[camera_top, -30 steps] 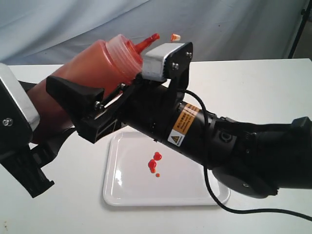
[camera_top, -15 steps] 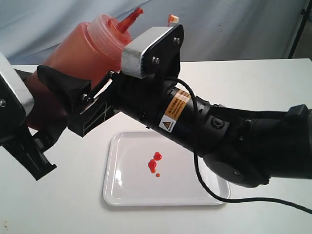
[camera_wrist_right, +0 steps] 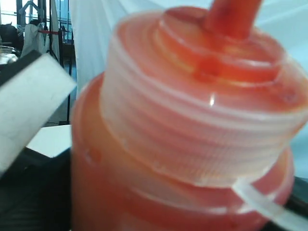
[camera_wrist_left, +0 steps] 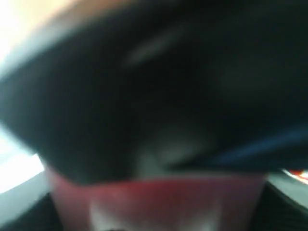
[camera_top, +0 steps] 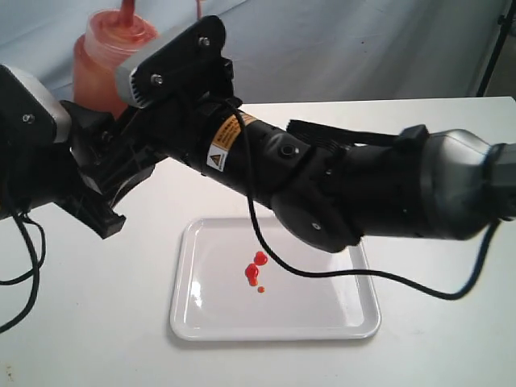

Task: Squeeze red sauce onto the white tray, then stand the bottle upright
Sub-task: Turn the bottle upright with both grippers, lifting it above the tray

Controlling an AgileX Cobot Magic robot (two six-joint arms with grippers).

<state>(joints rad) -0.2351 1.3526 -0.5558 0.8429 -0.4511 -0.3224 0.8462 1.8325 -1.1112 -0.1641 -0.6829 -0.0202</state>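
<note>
Mostly the bottle is buried: only its shoulder and ribbed cap rise at the far left, with the nozzle cut off and the body hidden behind both arms. The left wrist view is a dark blur. The left gripper and right gripper crowd its lower part; I cannot tell whether either clasps it. Red sauce dots the white tray, nearer and to the right.

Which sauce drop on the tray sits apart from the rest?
The tiny orange-red drop, lowest in the exterior view. The bigger blobs above it cluster together on the white tray.
</note>
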